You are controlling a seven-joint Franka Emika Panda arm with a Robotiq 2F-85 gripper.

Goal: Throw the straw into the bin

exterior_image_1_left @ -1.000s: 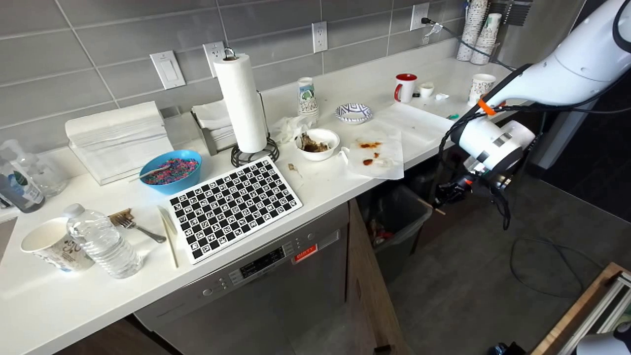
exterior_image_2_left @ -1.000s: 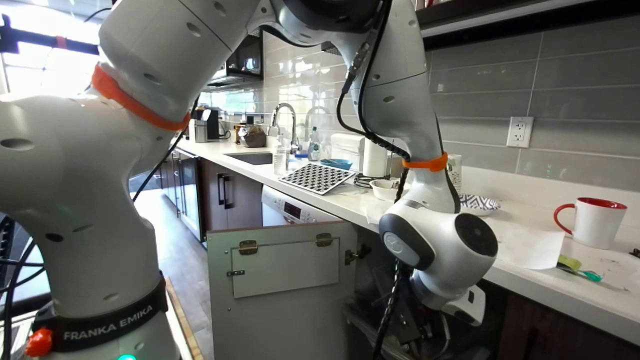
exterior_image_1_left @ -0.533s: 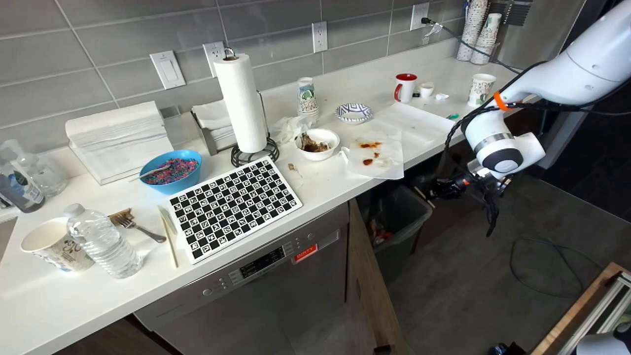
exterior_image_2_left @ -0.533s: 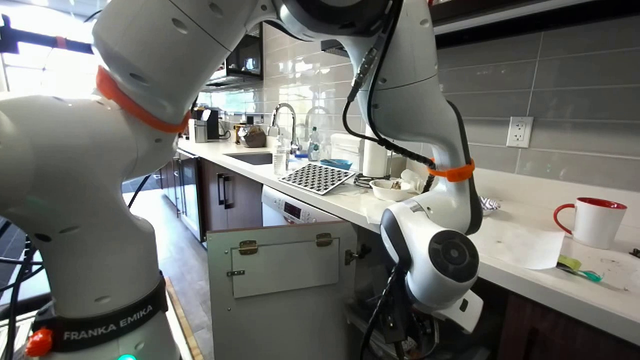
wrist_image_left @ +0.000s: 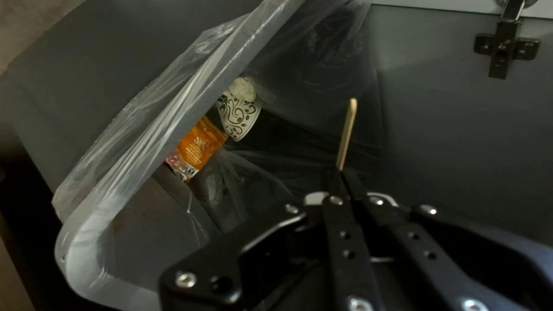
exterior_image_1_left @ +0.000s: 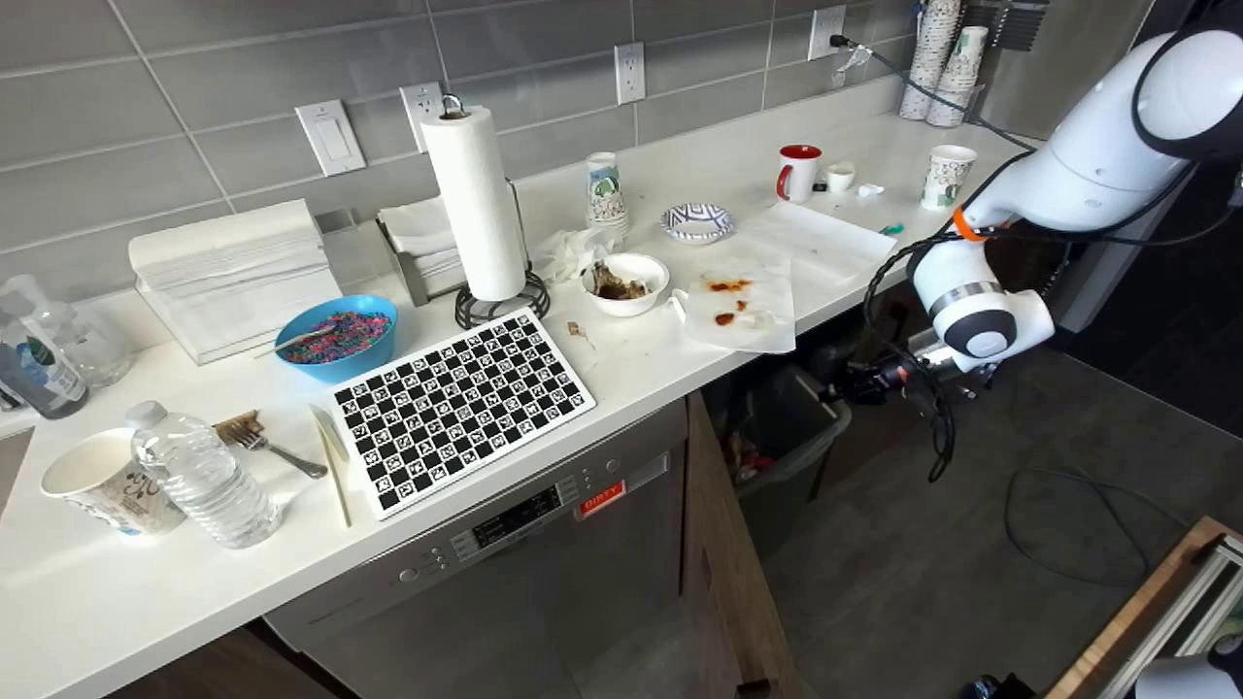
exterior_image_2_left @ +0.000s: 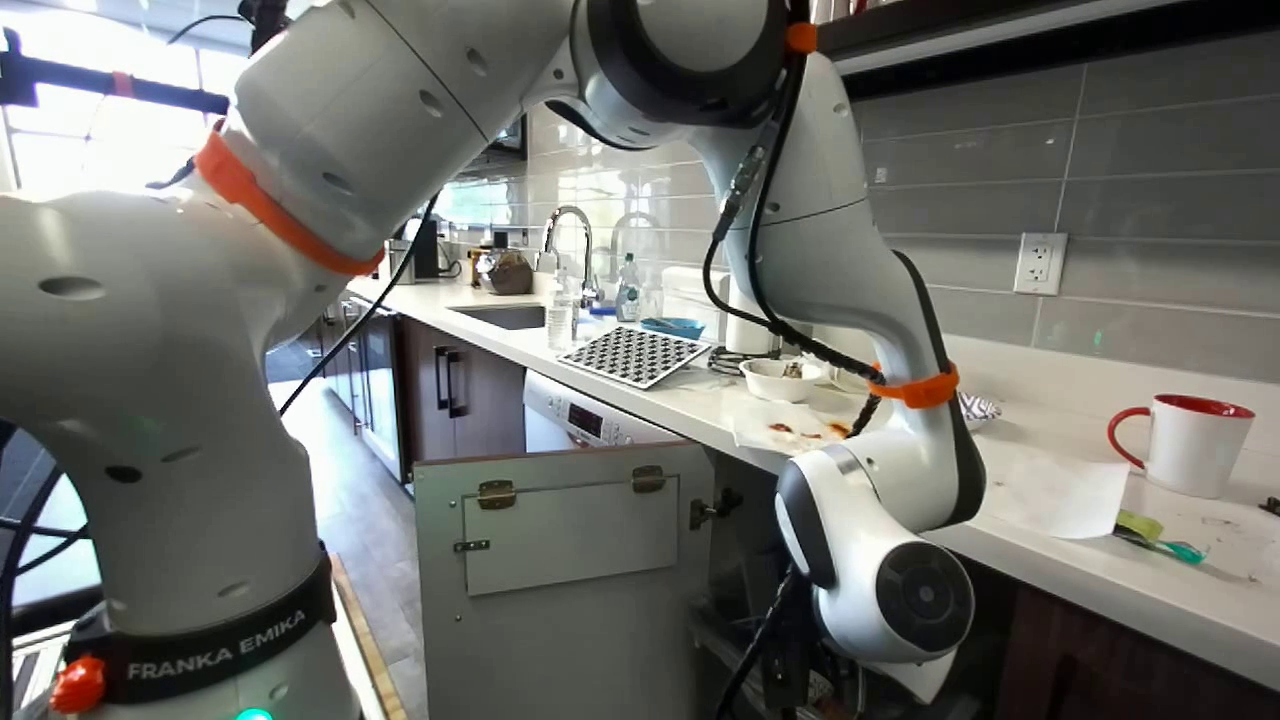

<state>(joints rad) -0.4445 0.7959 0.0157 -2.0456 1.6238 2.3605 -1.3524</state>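
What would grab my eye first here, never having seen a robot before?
Most likely the big white arm, arching across an exterior view. Next, perhaps, the black-and-white board lying on the counter, beside the blue bowl. Then, in the wrist view, the black gripper, shut on a thin stick at the bin, below the counter.

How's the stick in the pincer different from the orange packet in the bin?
The stick is thin; the packet is wide. The stick is plain tan; the packet is mostly orange with printing. The pincer grips the stick, while the packet lies inside the bin.
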